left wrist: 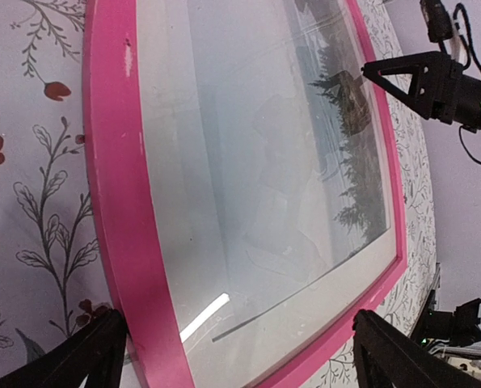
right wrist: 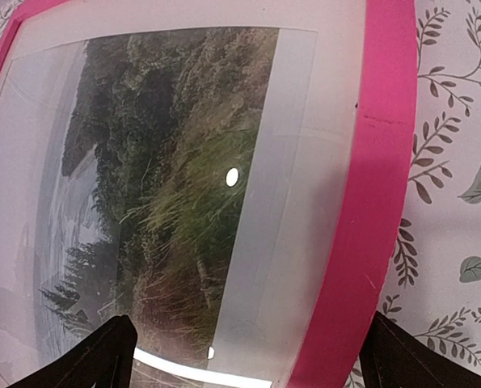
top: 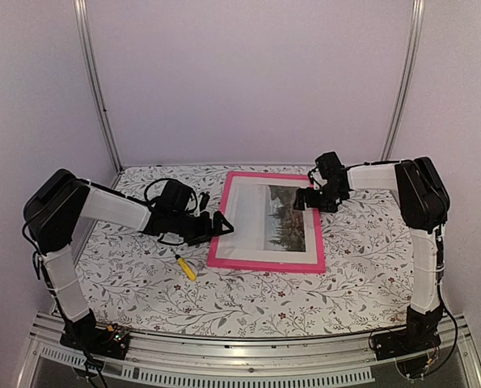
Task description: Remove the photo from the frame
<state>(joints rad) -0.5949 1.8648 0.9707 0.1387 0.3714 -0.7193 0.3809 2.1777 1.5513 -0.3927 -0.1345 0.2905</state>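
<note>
Pink frame lies flat, face up, mid-table on the flowered cloth, with the photo inside it. From above, glare washes the pale sky into the white border, so I cannot trace where the print ends on its left side. Reflections streak the face in both wrist views, and the back of the frame is hidden.

Foreshortening from above keeps me from calling the long axis. Its edges run nearly square to the table, slightly skewed. The treetops point toward the left arm's side, so the scene lies sideways to me.

Left gripper sits at the frame's left edge, jaws spread wide and gripping nothing. Its fingers are cut off at the bottom of the wrist view, and I cannot tell whether they touch the frame. Right gripper is over the far right part, also spread and empty, fingers either side of the pink border.

A yellow-handled tool lies on the cloth left of the frame.
</note>
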